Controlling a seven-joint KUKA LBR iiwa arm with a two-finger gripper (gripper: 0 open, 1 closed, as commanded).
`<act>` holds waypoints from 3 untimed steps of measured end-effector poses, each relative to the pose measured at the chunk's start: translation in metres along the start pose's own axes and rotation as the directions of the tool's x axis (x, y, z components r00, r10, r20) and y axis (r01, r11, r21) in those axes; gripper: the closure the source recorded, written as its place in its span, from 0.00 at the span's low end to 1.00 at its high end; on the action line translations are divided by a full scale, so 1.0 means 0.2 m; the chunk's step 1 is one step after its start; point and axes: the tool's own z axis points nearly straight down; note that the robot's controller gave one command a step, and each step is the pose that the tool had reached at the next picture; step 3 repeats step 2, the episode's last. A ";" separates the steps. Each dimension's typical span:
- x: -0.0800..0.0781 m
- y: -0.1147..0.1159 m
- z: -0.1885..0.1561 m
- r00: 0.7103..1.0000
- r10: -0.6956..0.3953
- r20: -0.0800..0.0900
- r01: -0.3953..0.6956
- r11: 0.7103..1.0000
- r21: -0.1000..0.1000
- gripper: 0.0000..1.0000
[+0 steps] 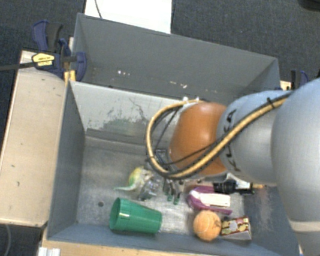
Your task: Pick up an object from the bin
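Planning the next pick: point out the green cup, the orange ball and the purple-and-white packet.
green cup [136,218], camera view, middle of its side wall
orange ball [207,226], camera view, middle of its top
purple-and-white packet [211,200], camera view, its white face

Arm cut off at the right edge, gripper largely hidden under its orange cover, pale yellow-green thing beside it too blurred to name, purple thing and dark thing by the bin's right wall lay partly under the arm.
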 end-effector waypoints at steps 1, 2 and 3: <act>-0.02 -0.13 -0.74 0.999 -0.014 -0.044 0.015 1.000 0.016 1.00; -0.01 -0.13 -0.74 0.999 -0.014 -0.047 0.015 1.000 0.017 1.00; -0.01 -0.13 -0.74 0.999 -0.014 -0.047 0.015 1.000 0.017 1.00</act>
